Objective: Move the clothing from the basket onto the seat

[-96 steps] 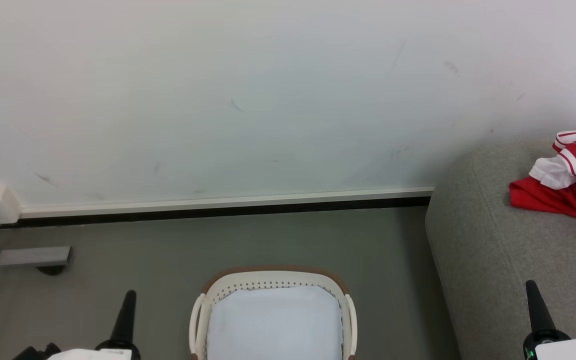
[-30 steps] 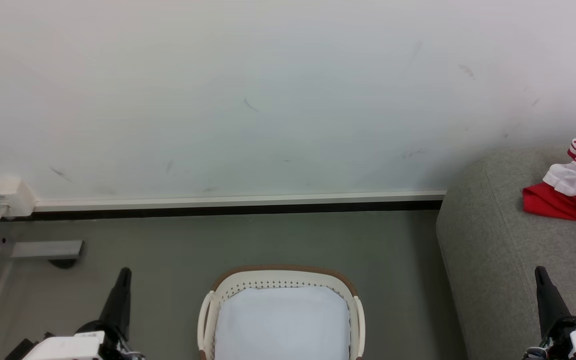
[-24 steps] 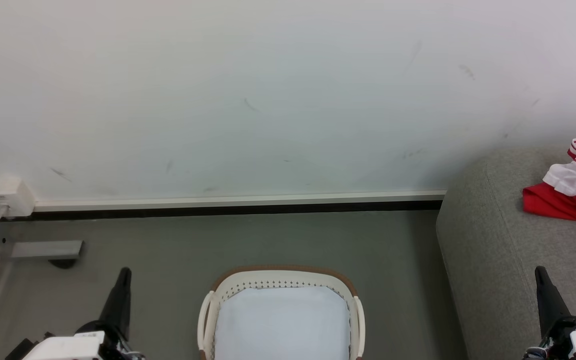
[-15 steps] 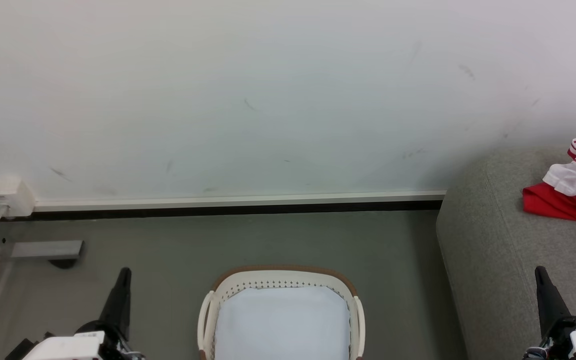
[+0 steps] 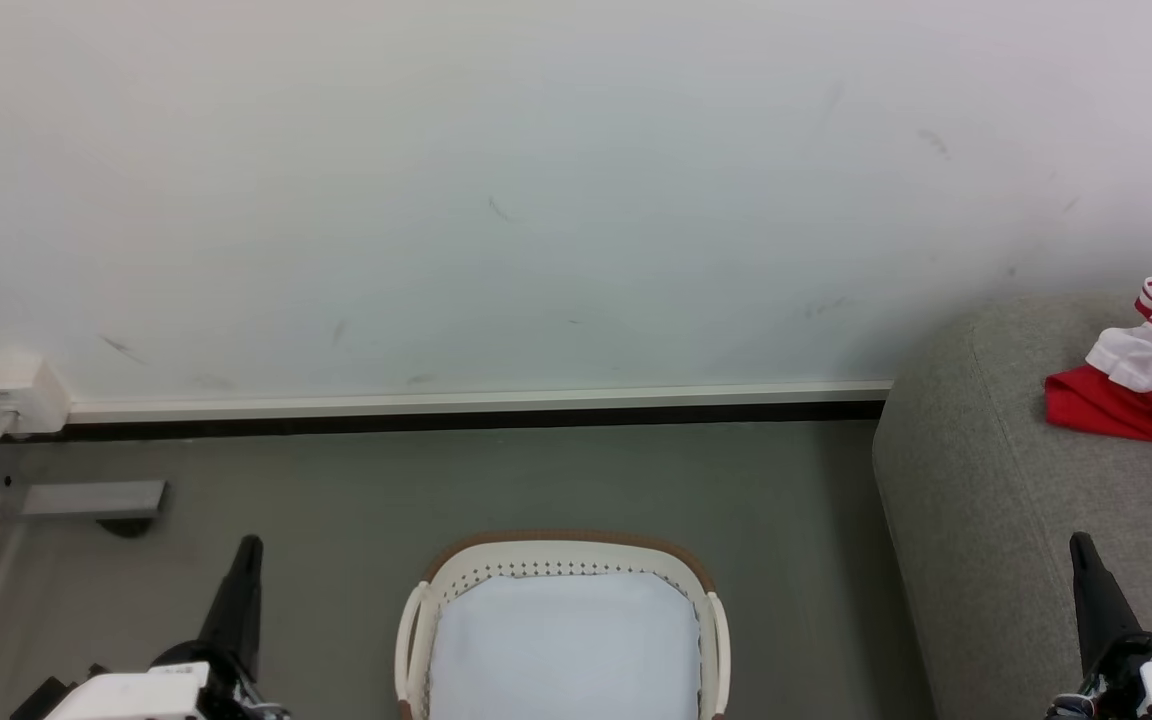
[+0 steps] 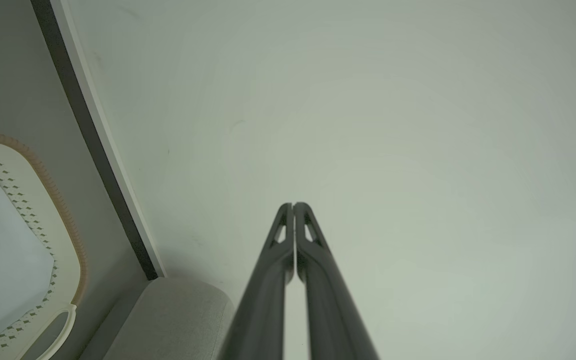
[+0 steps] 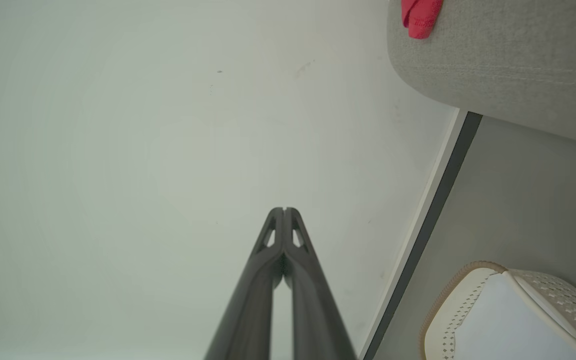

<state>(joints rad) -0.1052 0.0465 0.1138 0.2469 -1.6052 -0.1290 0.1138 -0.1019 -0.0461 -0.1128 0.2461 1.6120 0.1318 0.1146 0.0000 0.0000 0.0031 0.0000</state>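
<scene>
1. The oval cream plastic basket (image 5: 556,556) stood on the grey floor (image 5: 536,480), before the white wall (image 5: 536,200).
2. The grey woven-fabric sofa (image 5: 986,520) stood right of it.
3. The red clothing (image 5: 1126,412) lay on the sofa.

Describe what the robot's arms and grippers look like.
Left gripper and right gripper match: each has two long dark grey fingers tapering to slim tips, with narrow triangular cut-outs near the ends. Behind each sits a black joint and a boxy white wrist casing.
</scene>
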